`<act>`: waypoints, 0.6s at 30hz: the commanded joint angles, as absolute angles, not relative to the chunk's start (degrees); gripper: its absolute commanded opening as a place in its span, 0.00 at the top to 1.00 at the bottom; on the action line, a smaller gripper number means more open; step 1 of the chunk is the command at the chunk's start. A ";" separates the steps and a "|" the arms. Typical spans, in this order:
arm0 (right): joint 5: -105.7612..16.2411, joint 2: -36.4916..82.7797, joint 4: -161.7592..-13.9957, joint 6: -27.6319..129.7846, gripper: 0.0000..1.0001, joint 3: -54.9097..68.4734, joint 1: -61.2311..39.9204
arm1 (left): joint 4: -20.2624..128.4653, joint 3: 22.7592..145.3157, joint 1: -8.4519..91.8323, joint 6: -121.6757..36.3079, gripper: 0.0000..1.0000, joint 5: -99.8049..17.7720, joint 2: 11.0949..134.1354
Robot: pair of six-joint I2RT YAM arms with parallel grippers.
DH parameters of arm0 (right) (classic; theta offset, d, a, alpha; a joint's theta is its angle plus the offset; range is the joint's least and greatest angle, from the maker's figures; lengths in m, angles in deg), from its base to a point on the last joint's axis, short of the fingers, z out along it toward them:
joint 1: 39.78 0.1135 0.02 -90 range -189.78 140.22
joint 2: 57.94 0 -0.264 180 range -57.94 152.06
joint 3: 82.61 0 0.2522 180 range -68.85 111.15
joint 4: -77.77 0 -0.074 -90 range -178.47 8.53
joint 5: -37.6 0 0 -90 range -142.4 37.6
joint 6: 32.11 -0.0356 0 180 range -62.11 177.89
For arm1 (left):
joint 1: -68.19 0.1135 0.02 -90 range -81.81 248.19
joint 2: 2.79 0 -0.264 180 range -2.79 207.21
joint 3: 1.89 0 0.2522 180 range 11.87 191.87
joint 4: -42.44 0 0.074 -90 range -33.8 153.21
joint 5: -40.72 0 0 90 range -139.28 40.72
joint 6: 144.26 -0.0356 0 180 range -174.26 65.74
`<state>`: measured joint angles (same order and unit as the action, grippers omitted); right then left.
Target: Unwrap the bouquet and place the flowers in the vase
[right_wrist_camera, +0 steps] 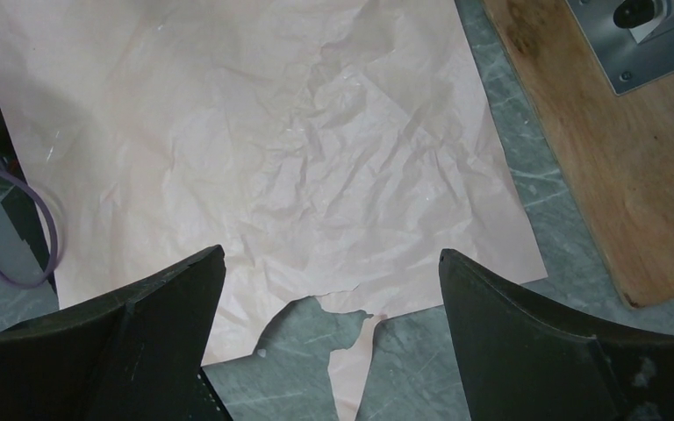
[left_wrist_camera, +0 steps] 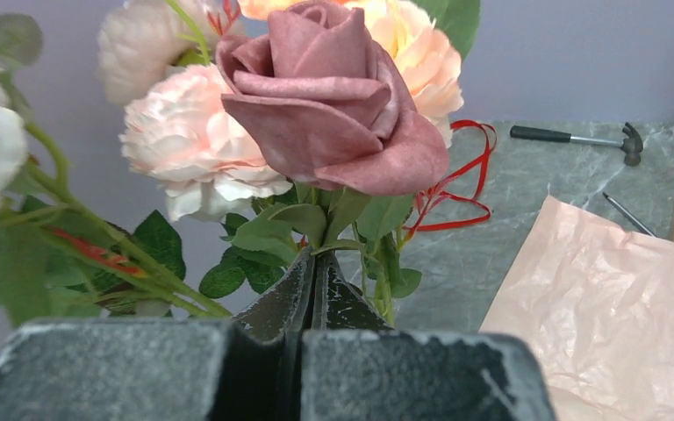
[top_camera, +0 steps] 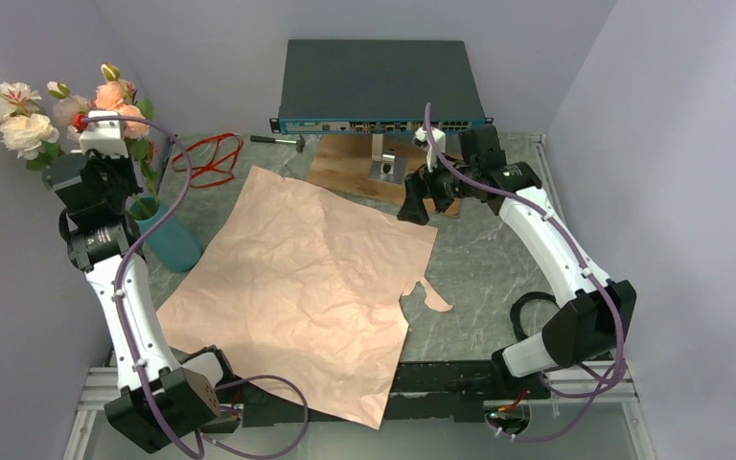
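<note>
The bouquet is undone. Its crinkled pink paper lies flat on the table, and the red ribbon lies loose behind it. The flowers rise at the far left, their green stems reaching down to the mouth of the teal vase. My left gripper is shut, its tips just under a dusty-pink rose. Whether a stem is pinched does not show. My right gripper hovers open and empty over the paper's torn edge.
A dark network box stands at the back, with a small hammer in front of it. A wooden board carries a metal bracket. A torn paper strip sticks out on the right.
</note>
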<state>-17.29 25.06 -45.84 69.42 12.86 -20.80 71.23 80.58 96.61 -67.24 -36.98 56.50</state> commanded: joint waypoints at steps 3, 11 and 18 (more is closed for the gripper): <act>-16.66 26.46 -44.23 72.08 0.05 15.60 -20.45 | 65.70 78.58 96.93 -67.28 1.00 -36.42 59.24; -17.63 27.08 -43.74 73.99 0.03 15.32 -20.39 | 71.67 78.94 97.33 -65.12 1.00 -41.39 63.96; -19.18 29.55 -42.91 77.79 0.02 15.57 -20.44 | 79.19 80.45 97.45 -64.37 0.77 -38.35 62.67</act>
